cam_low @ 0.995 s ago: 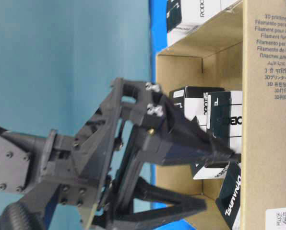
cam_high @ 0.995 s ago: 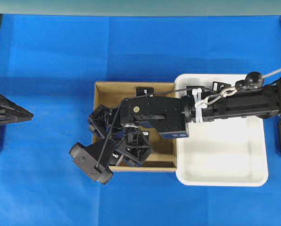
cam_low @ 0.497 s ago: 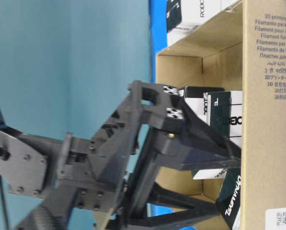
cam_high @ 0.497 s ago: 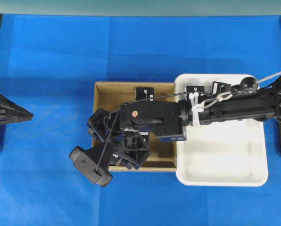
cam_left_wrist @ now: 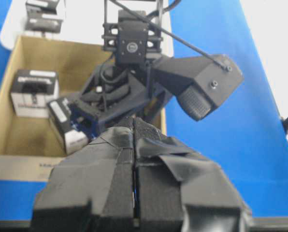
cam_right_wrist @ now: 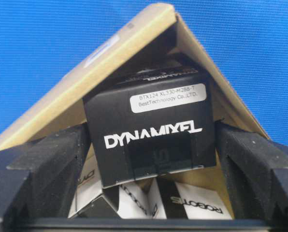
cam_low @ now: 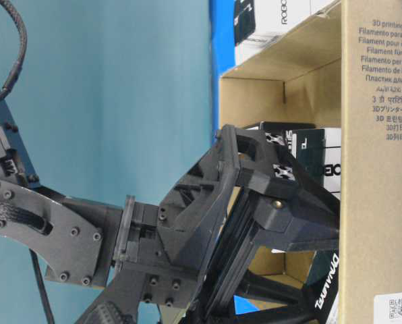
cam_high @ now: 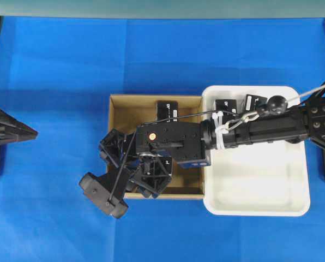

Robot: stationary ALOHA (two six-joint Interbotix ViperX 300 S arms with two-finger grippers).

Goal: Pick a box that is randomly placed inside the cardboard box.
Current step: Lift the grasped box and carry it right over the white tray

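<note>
The box [cam_right_wrist: 149,130], black with a long white word across its face, leans in a corner of the cardboard box [cam_right_wrist: 86,82]. My right gripper [cam_right_wrist: 151,147] is open, one pad close to each side of the box; contact cannot be made out. From overhead, the right gripper [cam_high: 135,164] reaches down into the front left part of the cardboard box [cam_high: 124,106] and hides the box. My left gripper [cam_left_wrist: 134,130] is shut and empty. It stays outside the carton, at the overhead view's left edge [cam_high: 29,132].
Other small black boxes lie under and beside the gripper [cam_right_wrist: 197,200], and one sits at the carton's back wall [cam_high: 167,109]. A white tray [cam_high: 260,204] touches the carton's right side with two black boxes [cam_high: 228,103] at its back. Blue cloth covers the table.
The right arm has stretched further left and its gripper has sunk deeper into the carton around the box. The left arm has not moved.
</note>
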